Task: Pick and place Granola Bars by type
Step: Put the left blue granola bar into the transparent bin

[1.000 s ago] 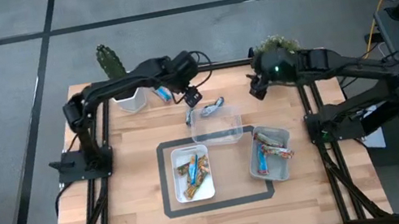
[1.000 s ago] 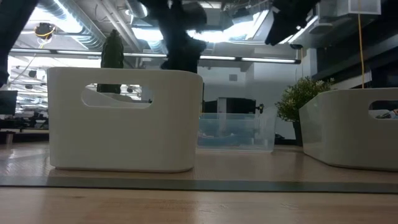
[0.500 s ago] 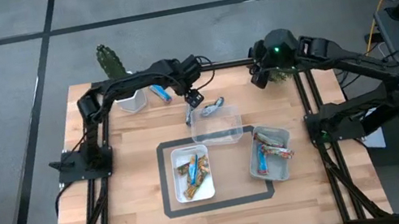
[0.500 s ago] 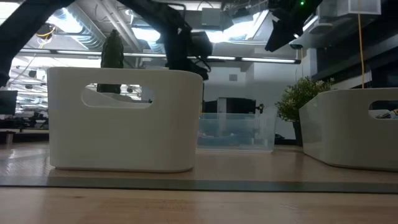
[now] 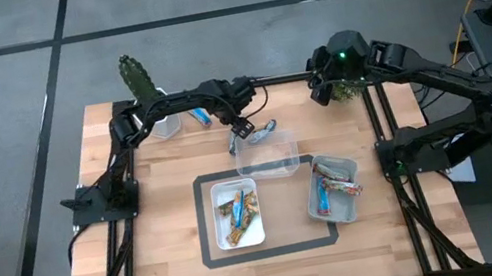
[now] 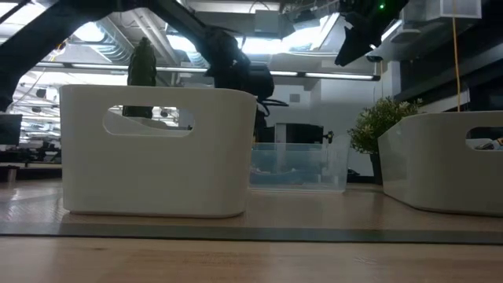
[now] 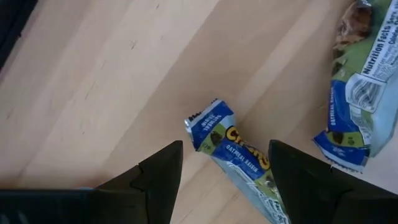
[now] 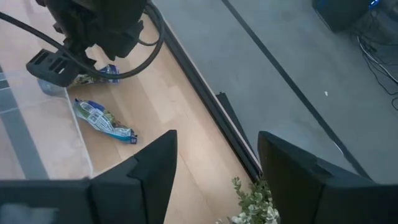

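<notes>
The left pincer (image 5: 242,128) has come lower and further out over the loose bars during the last second, and now it hangs just above a blue-silver granola bar (image 7: 233,155) that lies flat on the tabletop (image 5: 155,225). In the left wrist view its 2 fingers (image 7: 158,177) stand apart, with the near end of this bar between them, and they hold nothing yet. A second bar (image 7: 357,93), with green and blue on the wrapper, lies just beside this pincer, off to one side of the fingers. Below the pincer in the high view is the clear container (image 5: 266,155), and near it are 2 trays: the middle tray (image 5: 237,213) has gold and blue bars inside, and the right tray (image 5: 332,190) has blue and red ones. The right pincer (image 5: 321,92) has pulled back a little toward the far edge of the tabletop, next to the small plant (image 5: 351,89); its fingers (image 8: 155,165) are also apart and empty, well away from the bars. So I judge that the left arm is preparing the next pick, and it needs only to go down and close on the bar, while the right arm waits.
</notes>
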You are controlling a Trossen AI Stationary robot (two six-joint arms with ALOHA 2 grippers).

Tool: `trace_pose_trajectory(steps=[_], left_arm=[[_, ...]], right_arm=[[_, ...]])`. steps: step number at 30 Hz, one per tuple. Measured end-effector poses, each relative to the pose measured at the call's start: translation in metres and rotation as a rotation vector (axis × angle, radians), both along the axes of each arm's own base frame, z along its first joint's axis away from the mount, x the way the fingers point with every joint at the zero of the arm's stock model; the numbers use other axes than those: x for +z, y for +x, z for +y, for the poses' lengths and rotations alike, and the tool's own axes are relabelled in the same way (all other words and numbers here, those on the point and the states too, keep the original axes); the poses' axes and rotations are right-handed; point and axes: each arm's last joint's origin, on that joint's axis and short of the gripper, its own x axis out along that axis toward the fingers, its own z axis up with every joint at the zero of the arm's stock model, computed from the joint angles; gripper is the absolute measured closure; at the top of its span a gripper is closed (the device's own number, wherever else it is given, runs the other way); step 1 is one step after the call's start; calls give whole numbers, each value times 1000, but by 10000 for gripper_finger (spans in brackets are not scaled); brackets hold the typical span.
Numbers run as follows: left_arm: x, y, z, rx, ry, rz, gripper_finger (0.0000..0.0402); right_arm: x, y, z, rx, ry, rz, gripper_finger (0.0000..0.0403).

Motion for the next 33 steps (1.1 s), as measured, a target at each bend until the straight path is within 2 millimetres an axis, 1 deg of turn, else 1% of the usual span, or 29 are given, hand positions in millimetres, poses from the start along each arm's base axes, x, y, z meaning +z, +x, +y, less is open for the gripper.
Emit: trace_pose_trajectory(steps=[7, 14, 19, 24, 33], left_arm=[[-9, 1, -1, 5, -41, -8, 173], [-20, -7, -2, 28, -71, 8, 173], [-33, -10, -5, 28, -104, 25, 185], [-33, -9, -8, 28, -131, 12, 223], [-31, -7, -14, 8, -179, -13, 333]], right_arm=[[0, 0, 0, 30, -5, 9, 179], [0, 0, 1, 40, -3, 8, 179], [0, 0, 1, 51, -12, 18, 179], [0, 0, 1, 51, -12, 17, 179], [0, 1, 1, 55, -8, 14, 179]])
